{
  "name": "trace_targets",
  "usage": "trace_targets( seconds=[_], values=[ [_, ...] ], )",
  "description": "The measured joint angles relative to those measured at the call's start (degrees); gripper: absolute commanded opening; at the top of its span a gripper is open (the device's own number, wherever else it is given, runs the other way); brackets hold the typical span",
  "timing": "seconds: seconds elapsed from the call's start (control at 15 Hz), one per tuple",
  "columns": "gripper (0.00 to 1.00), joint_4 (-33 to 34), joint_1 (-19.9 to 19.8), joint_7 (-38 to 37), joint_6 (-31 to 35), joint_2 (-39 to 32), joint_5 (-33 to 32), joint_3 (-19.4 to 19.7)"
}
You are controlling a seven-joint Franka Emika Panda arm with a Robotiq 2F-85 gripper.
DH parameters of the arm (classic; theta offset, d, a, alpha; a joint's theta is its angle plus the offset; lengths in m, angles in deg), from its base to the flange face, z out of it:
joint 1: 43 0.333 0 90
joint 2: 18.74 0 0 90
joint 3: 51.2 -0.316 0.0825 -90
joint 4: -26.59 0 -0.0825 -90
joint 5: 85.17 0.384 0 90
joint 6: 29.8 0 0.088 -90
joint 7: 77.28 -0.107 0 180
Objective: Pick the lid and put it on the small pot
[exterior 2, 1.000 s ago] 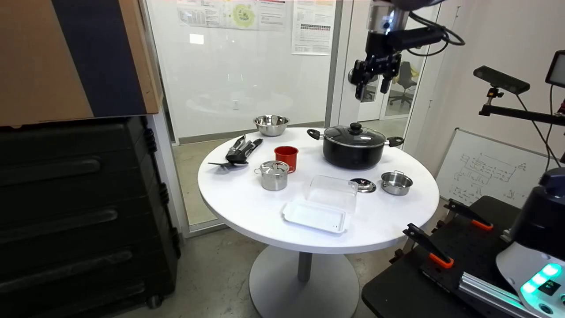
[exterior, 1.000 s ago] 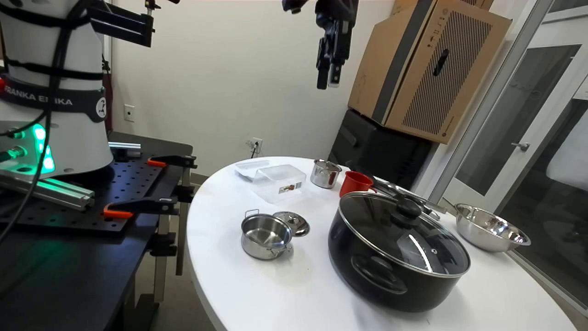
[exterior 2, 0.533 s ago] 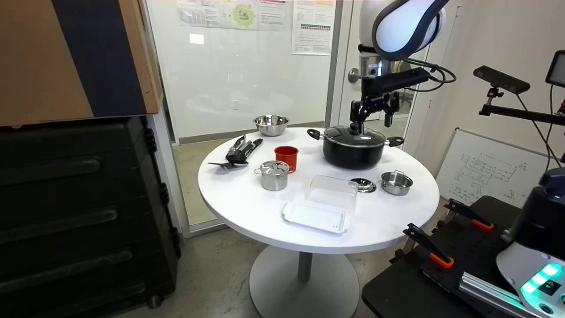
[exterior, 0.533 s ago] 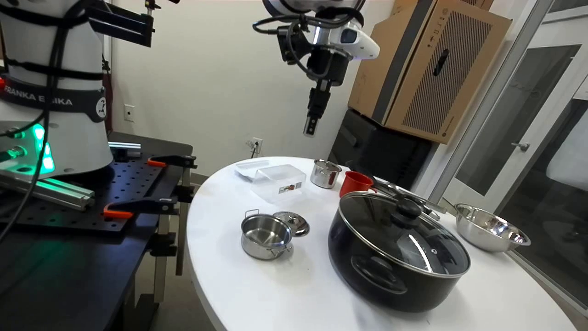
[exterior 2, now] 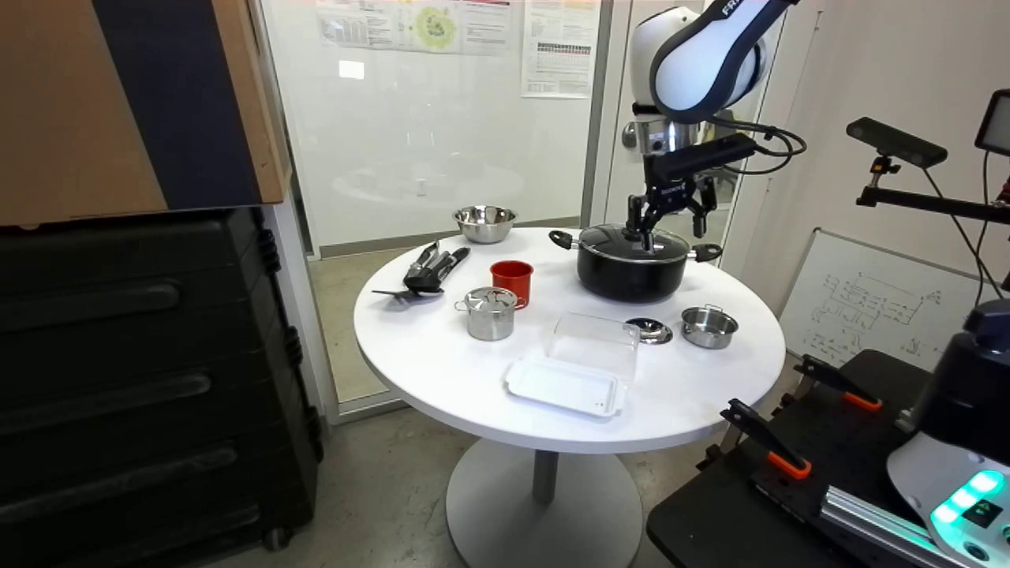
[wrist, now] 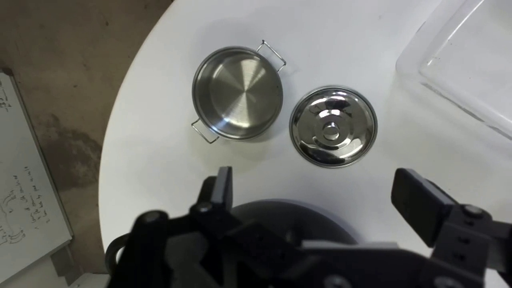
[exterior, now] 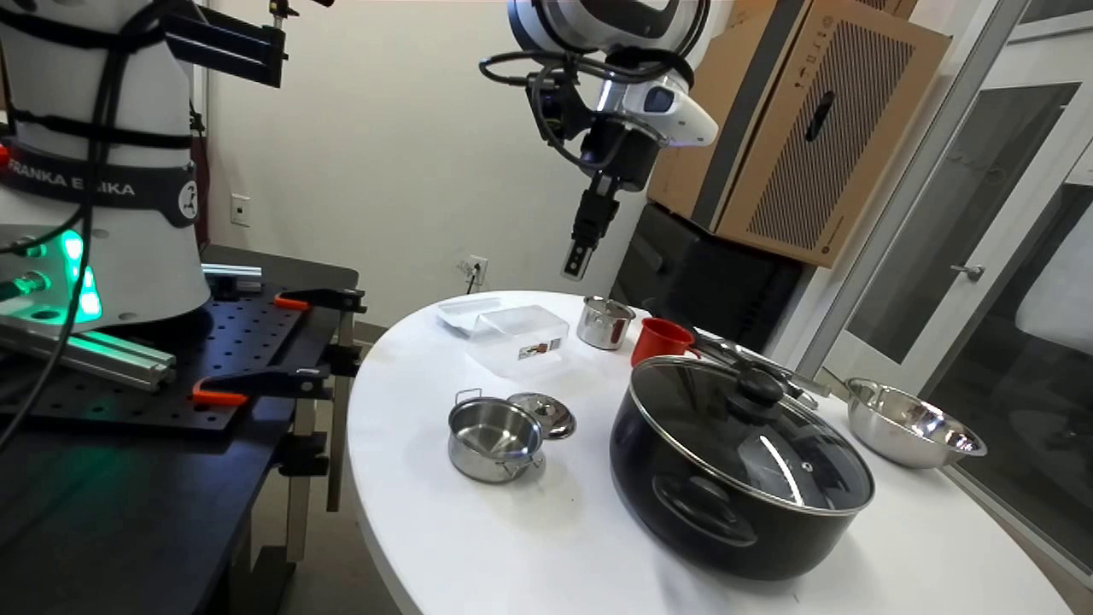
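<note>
The lid point(wrist: 333, 120) was just lying on the white counter point(wrist: 160, 160), knob up, close beside the small pot point(wrist: 238, 93) but apart from it, between that and a clear plastic box point(exterior 2: 593, 347). The small pot was a two-handled thing, upright and uncovered, and in the wrist view you could see straight down to bare brushed steel. The gripper point(wrist: 316, 192) had its jaws spread wide and hung in the air well above the counter, apart from the lid. Other containers: one big black pot point(exterior 2: 627, 280) had a glass lid point(exterior: 717, 427) on, and I couldn't make out the inside. One taller steel pot point(exterior 2: 491, 317) wore its own cover point(exterior 2: 491, 297), so whatever it held was hidden. One steel bowl point(exterior 2: 485, 230) stood uncovered near the edge, shiny inner wall showing. One red mug point(exterior 2: 512, 282) was right by the taller steel pot, and I couldn't see to the bottom of it. One white tray point(exterior 2: 564, 386) sat just beside the plastic box. Lids, counting that cover, came to three. The black and steel utensils point(exterior 2: 430, 276) overlapped too much to count. Over near the robot base point(exterior 2: 923, 469) I got two clamps point(exterior 2: 759, 432) with orange ends.
</note>
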Motion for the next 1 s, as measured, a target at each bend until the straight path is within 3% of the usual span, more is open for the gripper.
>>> trace_targets(
  seconds=[0.47, 1.0],
  values=[
    [1.00, -0.14, 0.46, 0.24, 0.38, -0.11, 0.07, 0.68],
    [1.00, -2.01, 0.29, 6.19, 12.51, -4.91, 2.27, 4.91]
  ],
)
